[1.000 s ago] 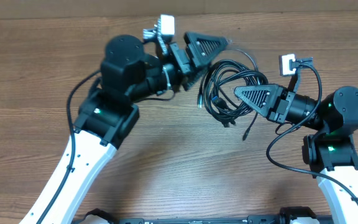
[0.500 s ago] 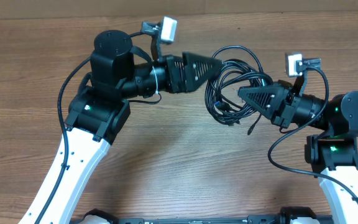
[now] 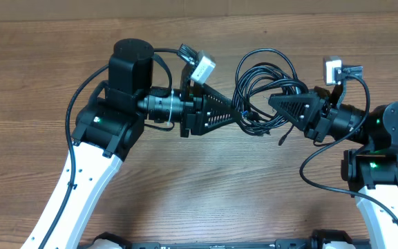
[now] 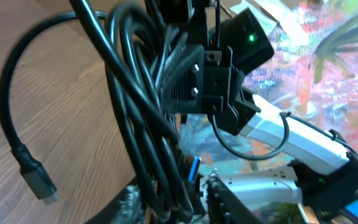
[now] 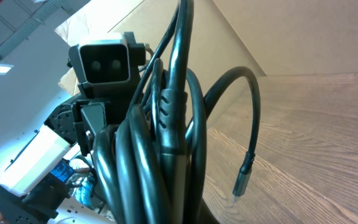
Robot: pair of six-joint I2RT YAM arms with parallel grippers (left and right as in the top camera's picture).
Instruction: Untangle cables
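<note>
Overhead | cables [image 3: 260, 84] (one coiled bundle) | left fingers [image 3: 221, 115] closing on them | right fingers [image 3: 292, 107] grasping them

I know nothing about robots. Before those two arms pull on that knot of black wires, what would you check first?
1. Right gripper shut on the cable bundle: ok.
2. Left gripper firmly gripping strands: cannot tell; strands run between its fingers in the left wrist view.
3. Strands separated: not ok; they form one looped tangle.
4. Plug end hanging free of the loops: ok.
5. Grippers not touching each other: ok; the bundle sits between them.
</note>
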